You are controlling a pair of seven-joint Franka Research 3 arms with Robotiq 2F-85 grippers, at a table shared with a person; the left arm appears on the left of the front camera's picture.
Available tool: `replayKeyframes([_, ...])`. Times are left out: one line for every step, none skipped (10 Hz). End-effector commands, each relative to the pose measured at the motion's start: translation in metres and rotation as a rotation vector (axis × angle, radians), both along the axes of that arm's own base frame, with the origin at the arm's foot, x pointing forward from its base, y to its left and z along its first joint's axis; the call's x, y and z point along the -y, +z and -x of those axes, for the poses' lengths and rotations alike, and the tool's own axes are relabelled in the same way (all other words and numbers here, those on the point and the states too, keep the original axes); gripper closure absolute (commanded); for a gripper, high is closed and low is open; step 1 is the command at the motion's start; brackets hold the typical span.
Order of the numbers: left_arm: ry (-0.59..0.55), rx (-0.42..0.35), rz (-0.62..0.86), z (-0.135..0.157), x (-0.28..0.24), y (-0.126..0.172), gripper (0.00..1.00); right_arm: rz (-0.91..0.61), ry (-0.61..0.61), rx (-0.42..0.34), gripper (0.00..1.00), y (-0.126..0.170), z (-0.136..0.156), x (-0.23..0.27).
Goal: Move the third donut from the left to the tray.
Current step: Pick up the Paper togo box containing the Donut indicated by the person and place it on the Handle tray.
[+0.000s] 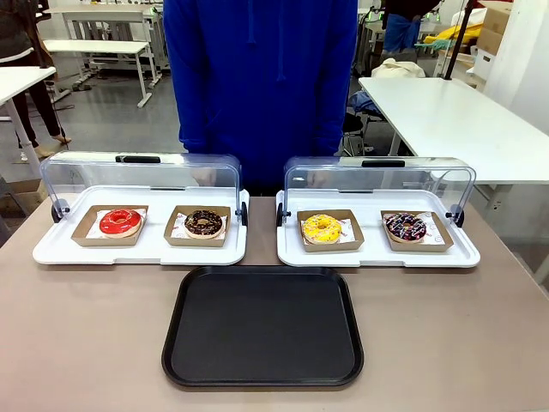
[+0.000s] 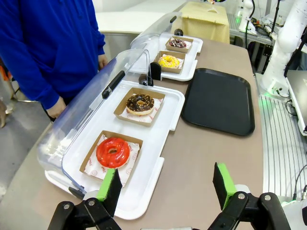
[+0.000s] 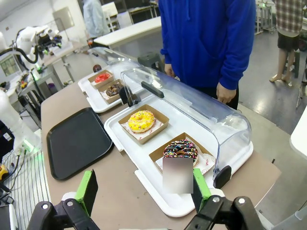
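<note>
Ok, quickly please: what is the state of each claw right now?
Left black claw with green pads: open, holding nothing.
Right black claw with green pads: open, holding nothing.

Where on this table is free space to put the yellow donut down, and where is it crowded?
The black tray is bare all over: the widest free patch. The table strips on both sides of it, in front of the white trays, are bare too. Crowded: each white tray holds two boxed donuts, the yellow donut among them.
</note>
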State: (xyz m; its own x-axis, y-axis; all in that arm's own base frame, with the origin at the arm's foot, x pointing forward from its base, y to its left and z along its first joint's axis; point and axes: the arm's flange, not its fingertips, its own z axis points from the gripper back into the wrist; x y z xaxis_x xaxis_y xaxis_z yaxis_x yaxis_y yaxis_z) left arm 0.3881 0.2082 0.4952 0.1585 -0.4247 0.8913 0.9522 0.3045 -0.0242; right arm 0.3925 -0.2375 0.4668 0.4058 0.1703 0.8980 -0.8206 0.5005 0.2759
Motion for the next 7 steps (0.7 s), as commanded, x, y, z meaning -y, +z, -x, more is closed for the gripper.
replayKeyframes([-0.014,0.006,0.001,0.0018,-0.0004,0.0012,0.00,-0.011,0.003,0.019,0.00,0.0021,-0.0010,-0.0002])
replayKeyframes([-0.014,0.006,0.001,0.0018,-0.0004,0.0012,0.00,-0.011,0.003,0.019,0.00,0.0021,-0.0010,-0.0002])
replayKeyframes([-0.014,0.006,0.001,0.0018,-0.0004,0.0012,0.00,-0.011,0.003,0.019,0.00,0.0021,-0.0010,-0.0002])
replayKeyframes([-0.014,0.006,0.001,0.0018,-0.0004,0.0012,0.00,-0.011,0.003,0.019,0.00,0.0021,-0.0010,-0.0002])
replayKeyframes([-0.014,0.006,0.001,0.0018,-0.0004,0.0012,0.00,-0.011,0.003,0.019,0.00,0.0021,-0.0010,-0.0002])
replayKeyframes([-0.014,0.006,0.001,0.0018,-0.0004,0.0012,0.00,-0.011,0.003,0.019,0.00,0.0021,-0.0010,-0.0002])
replayKeyframes([-0.014,0.006,0.001,0.0018,-0.0004,0.0012,0.00,-0.011,0.003,0.019,0.00,0.0021,-0.0010,-0.0002])
